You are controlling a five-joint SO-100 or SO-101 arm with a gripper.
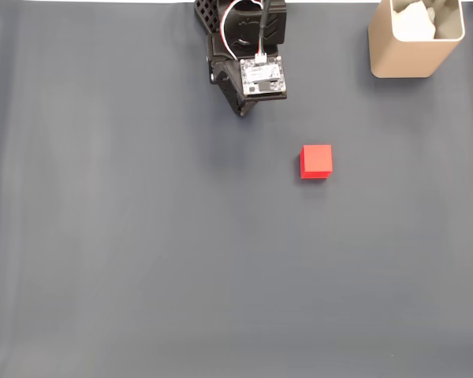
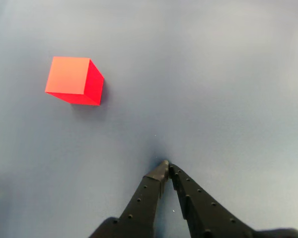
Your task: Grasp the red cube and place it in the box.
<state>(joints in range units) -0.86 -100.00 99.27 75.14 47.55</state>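
1. Nearest the wrist camera, the gripper (image 2: 166,165) rose from the bottom edge as two black, matte plastic fingers (image 2: 144,203) dotted with small screw holes. They tapered to tips that met in a point, so the claw was closed and held nothing.
2. Under those tips lay the table cover (image 2: 228,89), a smooth grey-blue sheet with faint soft folds and a dim shadow at the tips.
3. To the upper left in the wrist view, the red cube (image 2: 74,80) sat flat on the sheet, well apart from the tips. It was plain-faced and sharp-edged, its top a lighter orange-red and its right side a deeper red.
4. In the fixed view, reading from the left, the arm (image 1: 244,55) stood at the top centre: black perforated housing, looped white and red wires, and a small pale circuit board facing up.
5. Right of it and lower, the red cube (image 1: 316,161) rested alone on the cover (image 1: 142,252), near the middle of the frame.
6. At the top right corner stood the box (image 1: 406,55), tan-walled with rounded corners and a pale rim, white inside, well apart from the cube.
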